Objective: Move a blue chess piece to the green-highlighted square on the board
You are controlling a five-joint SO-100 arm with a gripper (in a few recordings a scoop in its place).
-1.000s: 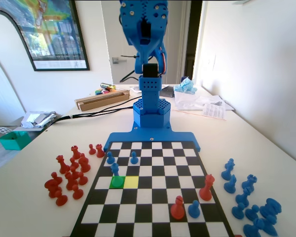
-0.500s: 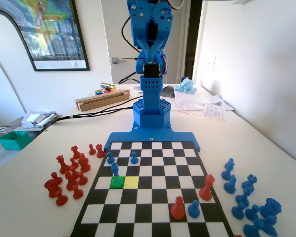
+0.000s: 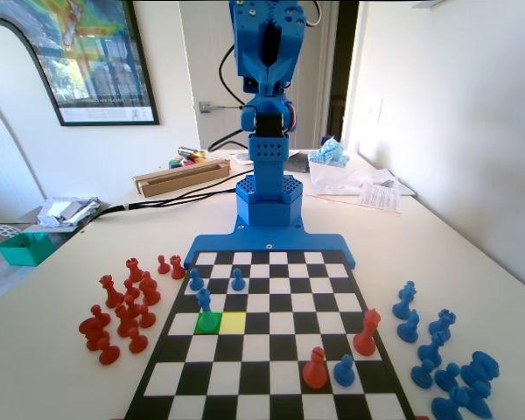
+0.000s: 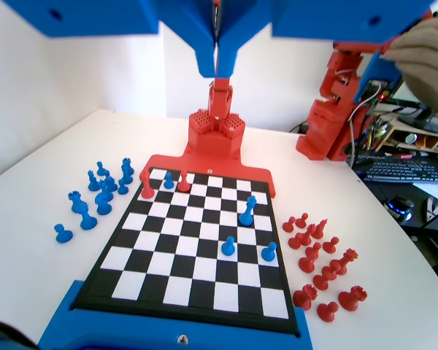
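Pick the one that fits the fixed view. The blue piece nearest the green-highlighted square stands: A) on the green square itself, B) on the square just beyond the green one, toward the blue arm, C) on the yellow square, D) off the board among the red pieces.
A: the blue piece stands on the green-highlighted square itself; its base is tinted green.

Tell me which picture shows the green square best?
The fixed view shows it best: the green square glows bright near the board's left edge, beside a yellow one, under a tall blue piece. In the wrist view the board's squares look plain black and white, with no green tint.
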